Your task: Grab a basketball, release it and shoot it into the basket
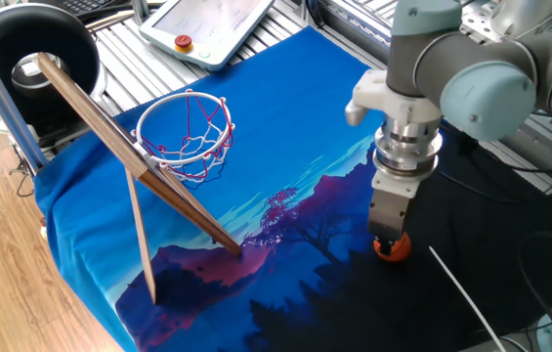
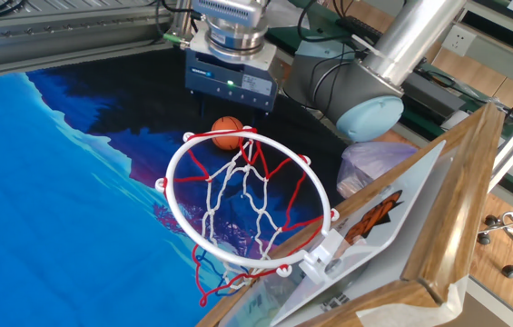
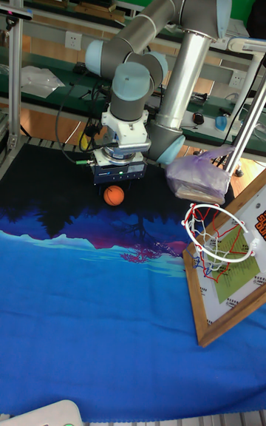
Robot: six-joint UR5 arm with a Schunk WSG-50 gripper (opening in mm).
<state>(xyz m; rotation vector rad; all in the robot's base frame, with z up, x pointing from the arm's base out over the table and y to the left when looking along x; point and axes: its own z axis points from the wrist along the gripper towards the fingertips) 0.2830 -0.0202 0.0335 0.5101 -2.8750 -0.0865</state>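
The small orange basketball (image 1: pixel 396 250) lies on the dark part of the cloth, right of centre, its top covered by my gripper (image 1: pixel 389 241). The gripper points straight down with its fingers reaching the ball's sides; it looks open, and the ball still rests on the cloth. In the tall fixed view the basketball (image 3: pixel 113 195) shows just beneath the gripper (image 3: pixel 114 186). In the other fixed view the basketball (image 2: pixel 228 132) sits behind the rim of the basket (image 2: pixel 171 178). The basket (image 1: pixel 193 147), a white hoop with a red-and-white net, hangs from a tilted wooden board (image 1: pixel 109 132) well to the left.
A big black round ring (image 1: pixel 73 34) stands at the back left. A white pendant with a red button (image 1: pixel 184 42) lies behind the cloth. A white cable (image 1: pixel 463 294) runs by the ball. A purple bag (image 3: pixel 198 178) sits beside the basket (image 3: pixel 216 241).
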